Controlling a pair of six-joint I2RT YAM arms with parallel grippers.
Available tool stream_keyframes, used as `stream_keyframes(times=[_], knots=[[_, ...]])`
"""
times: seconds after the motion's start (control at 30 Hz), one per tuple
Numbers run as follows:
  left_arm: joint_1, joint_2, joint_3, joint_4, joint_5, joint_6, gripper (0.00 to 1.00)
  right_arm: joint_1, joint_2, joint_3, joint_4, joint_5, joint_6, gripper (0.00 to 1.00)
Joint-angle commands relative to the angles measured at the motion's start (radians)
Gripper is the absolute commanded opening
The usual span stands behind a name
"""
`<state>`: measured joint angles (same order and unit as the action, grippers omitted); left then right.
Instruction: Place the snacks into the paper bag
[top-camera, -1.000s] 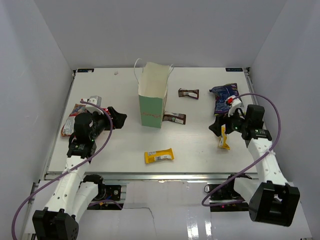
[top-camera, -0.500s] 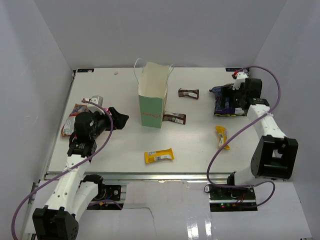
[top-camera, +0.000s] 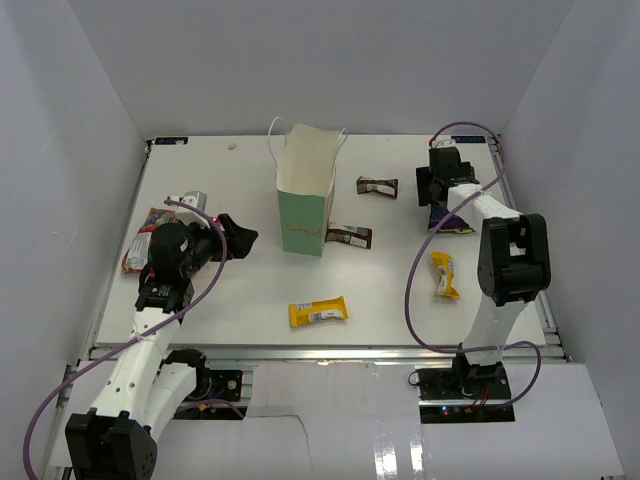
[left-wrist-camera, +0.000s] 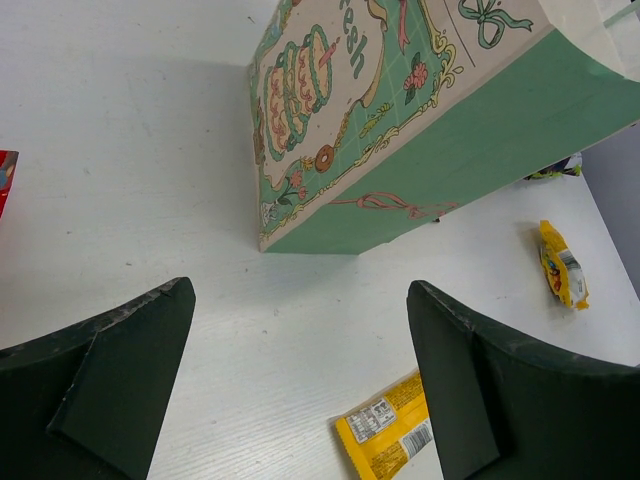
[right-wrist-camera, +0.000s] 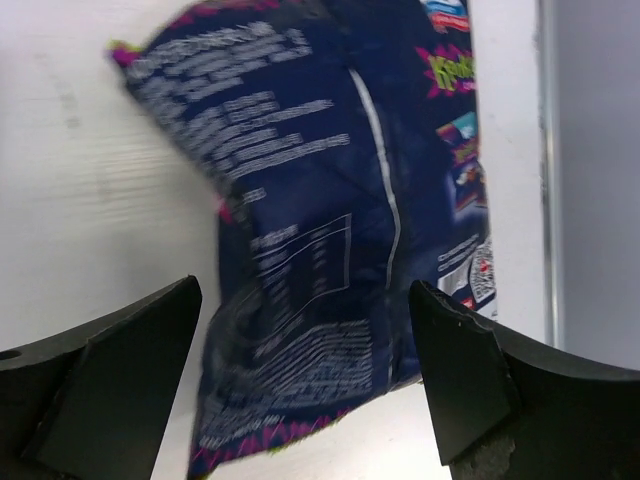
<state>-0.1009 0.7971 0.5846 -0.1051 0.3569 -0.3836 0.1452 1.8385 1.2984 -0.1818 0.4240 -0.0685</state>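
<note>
with a yellow bar (top-camera: 318, 313) lying nearest and the paper bag (top-camera: 303, 222) upright beyond it, the right gripper (right-wrist-camera: 302, 300), jaws wide and empty, aimed at the dark blue bag (right-wrist-camera: 290, 150) at the far right edge, should drop squarely and pinch its crinkled middle.

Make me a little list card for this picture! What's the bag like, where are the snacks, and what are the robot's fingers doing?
bag: mint-green paper bag, standing up, top open
snacks seen inside: none
snacks outside: dark blue bag, front yellow bar, right yellow bar, near brown bar, far brown bar, red-orange packet
left fingers: open, holding nothing, facing the paper bag
right fingers: open, over the dark blue bag
</note>
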Motion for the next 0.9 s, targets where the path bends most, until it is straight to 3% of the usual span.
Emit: stream_keyframes(times=[0.0,0.17,0.23,0.3,0.33,0.4,0.43,0.57,0.63,0.73,0.87], knots=[[0.003,-0.001,0.037,0.008,0.010,-0.003,0.98,-0.012,0.062,0.065,0.016,0.236,0.024,0.90],[0.003,-0.002,0.038,0.008,0.013,-0.003,0.98,-0.012,0.100,0.071,0.030,0.208,0.019,0.93],[0.001,-0.004,0.038,0.010,0.011,-0.003,0.98,-0.012,0.117,0.078,0.031,0.179,0.015,1.00],[0.003,-0.004,0.040,0.008,0.011,-0.003,0.98,-0.013,0.126,0.076,0.030,0.150,0.010,0.90],[0.003,-0.004,0.038,0.010,0.011,-0.003,0.98,-0.013,0.128,0.070,0.031,0.139,0.009,0.80],[0.003,-0.006,0.038,0.008,0.010,-0.003,0.98,-0.015,0.128,0.065,0.031,0.115,0.004,0.71],[0.003,-0.006,0.040,0.008,0.010,-0.003,0.98,-0.016,0.125,0.061,0.031,0.107,0.004,0.60],[0.003,-0.007,0.040,0.008,0.010,-0.003,0.98,-0.041,0.105,0.047,0.031,0.039,0.009,0.36],[0.003,-0.009,0.038,0.008,0.008,-0.001,0.98,-0.056,0.088,0.041,0.030,0.006,0.010,0.11],[0.003,-0.012,0.037,0.008,0.007,-0.001,0.98,-0.105,0.025,0.022,0.019,-0.129,0.021,0.08],[0.003,-0.013,0.037,0.008,0.007,-0.001,0.98,-0.183,-0.120,-0.007,-0.005,-0.559,0.012,0.08]])
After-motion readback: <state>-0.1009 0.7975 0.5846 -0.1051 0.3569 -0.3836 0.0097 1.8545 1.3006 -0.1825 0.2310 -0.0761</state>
